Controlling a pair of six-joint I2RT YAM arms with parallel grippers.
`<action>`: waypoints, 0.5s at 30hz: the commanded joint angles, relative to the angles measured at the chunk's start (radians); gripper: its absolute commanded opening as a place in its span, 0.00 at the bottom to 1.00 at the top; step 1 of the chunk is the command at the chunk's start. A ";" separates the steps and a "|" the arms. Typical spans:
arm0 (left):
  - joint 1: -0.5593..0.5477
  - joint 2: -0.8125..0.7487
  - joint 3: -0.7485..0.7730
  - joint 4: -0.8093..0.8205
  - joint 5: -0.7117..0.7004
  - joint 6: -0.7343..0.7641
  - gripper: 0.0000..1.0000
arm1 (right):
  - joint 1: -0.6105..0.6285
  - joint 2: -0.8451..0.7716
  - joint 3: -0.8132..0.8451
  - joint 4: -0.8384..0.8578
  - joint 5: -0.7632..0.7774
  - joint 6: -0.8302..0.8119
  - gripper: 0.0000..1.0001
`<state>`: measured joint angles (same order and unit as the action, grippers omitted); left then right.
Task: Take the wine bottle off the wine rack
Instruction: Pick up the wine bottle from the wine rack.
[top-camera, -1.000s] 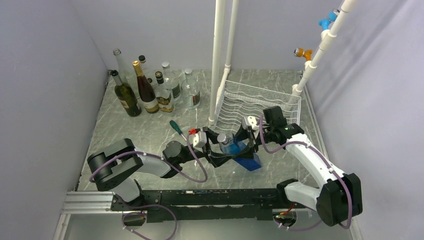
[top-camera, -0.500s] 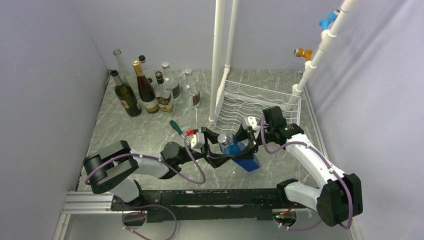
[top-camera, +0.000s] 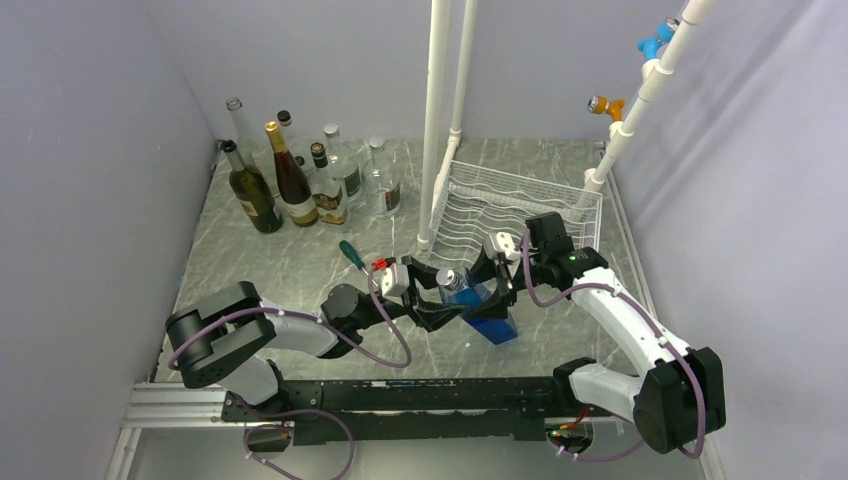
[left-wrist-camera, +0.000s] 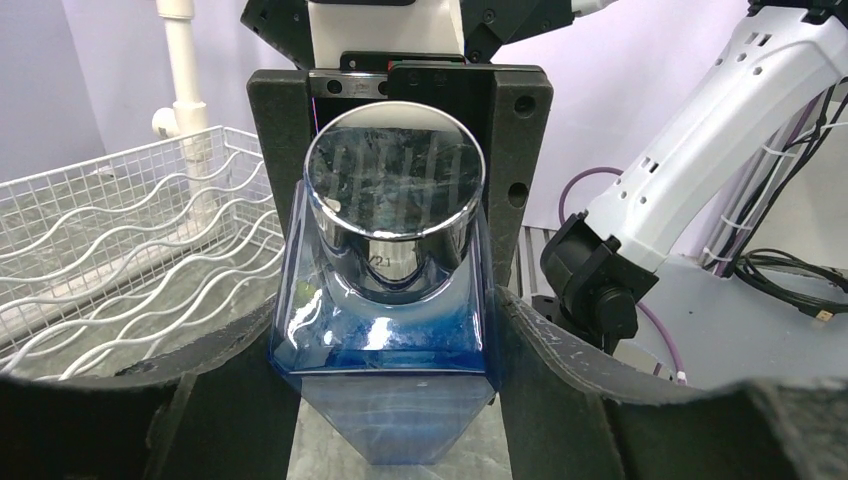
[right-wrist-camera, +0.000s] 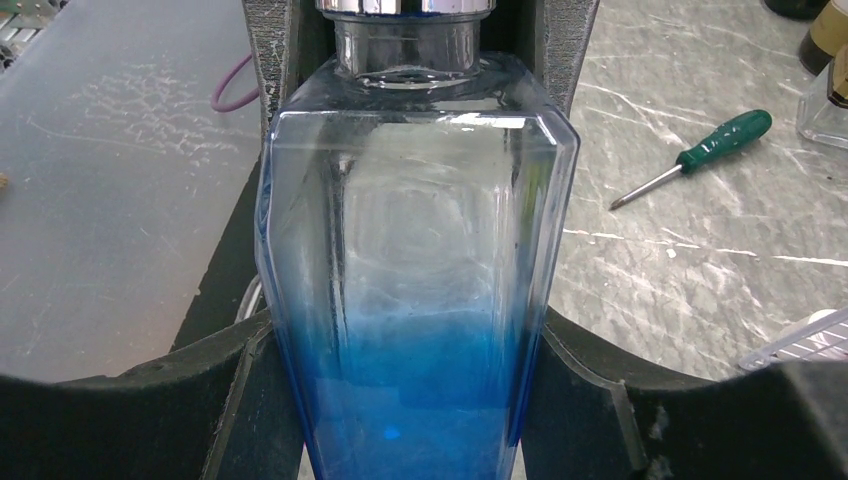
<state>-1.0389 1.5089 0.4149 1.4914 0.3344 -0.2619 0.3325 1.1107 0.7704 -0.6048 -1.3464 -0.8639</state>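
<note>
Wine bottle (top-camera: 478, 300) – square clear glass shading to blue toward the base, chrome cap (left-wrist-camera: 395, 190) – already off the wine rack (top-camera: 500, 200), tilted just in front of it, low over the table (top-camera: 300, 260). Cannot tell whether the base touches the marble.

Clenched around the lower body by right gripper (right-wrist-camera: 410, 400), pads (right-wrist-camera: 230, 400) flat on two opposite faces. Pinched at the shoulders by left gripper (left-wrist-camera: 385, 400), fingers (left-wrist-camera: 560, 400) seemingly against glass on both sides.

Probably heavy for its size, rigid, breakable. Smooth walls likely slippery, so best taken across parallel faces, not the sloping shoulder or polished cap. Hard stone beneath – little mercy for a drop.
</note>
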 joint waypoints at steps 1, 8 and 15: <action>-0.026 -0.038 0.044 0.173 0.055 -0.036 0.28 | -0.007 -0.027 0.049 0.080 -0.059 0.023 0.00; -0.029 -0.053 0.045 0.173 0.049 -0.048 0.54 | -0.007 -0.027 0.047 0.092 -0.065 0.041 0.00; -0.041 -0.052 0.043 0.173 0.028 -0.038 0.74 | -0.016 -0.029 0.050 0.091 -0.084 0.046 0.00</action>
<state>-1.0443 1.5002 0.4175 1.4834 0.3233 -0.2806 0.3313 1.1103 0.7704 -0.5968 -1.3594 -0.8295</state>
